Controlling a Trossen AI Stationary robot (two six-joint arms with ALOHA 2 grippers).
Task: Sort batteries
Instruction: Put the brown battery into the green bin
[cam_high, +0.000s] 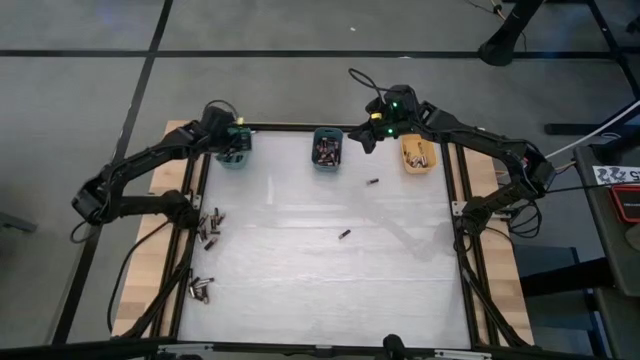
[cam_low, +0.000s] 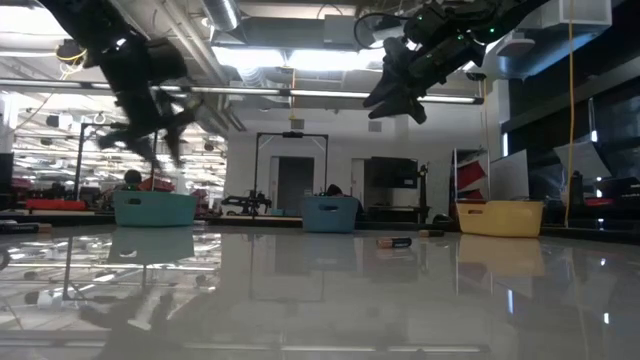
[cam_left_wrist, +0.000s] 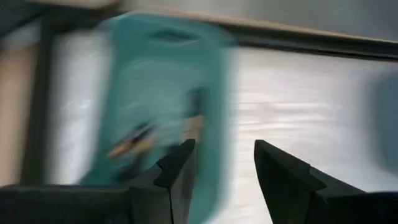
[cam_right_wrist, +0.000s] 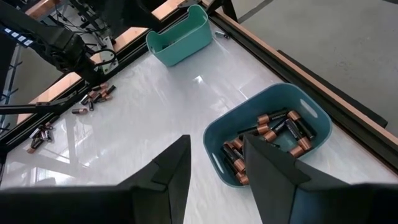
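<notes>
My left pincer (cam_high: 236, 140) hangs over the small teal plastic bin (cam_high: 233, 158) at the far left of the white glossy desk (cam_high: 300, 280); its two dark fingers stand narrowly apart with nothing between them, and a couple of blurred cells show in the bin below. My right pincer (cam_high: 370, 135) hovers between the blue rounded bin (cam_high: 327, 158) and the orange bin (cam_high: 417, 165), fingers likewise parted a little and empty. The blue bin beneath it holds a good heap of black-and-copper cylindrical batteries (cam_right_wrist: 273, 134), and the orange bin beside it holds a few more.

I judge the sorting roughly midway. Nearer the desk's middle, away from both pincers, two loose cells (cam_high: 372, 182) lie alone. Out along the left rail, nearer my left arm, a cluster of cells (cam_high: 210, 227) waits, and another small pile (cam_high: 201, 289) lies farther toward the near edge. All of those are left to pick up.
</notes>
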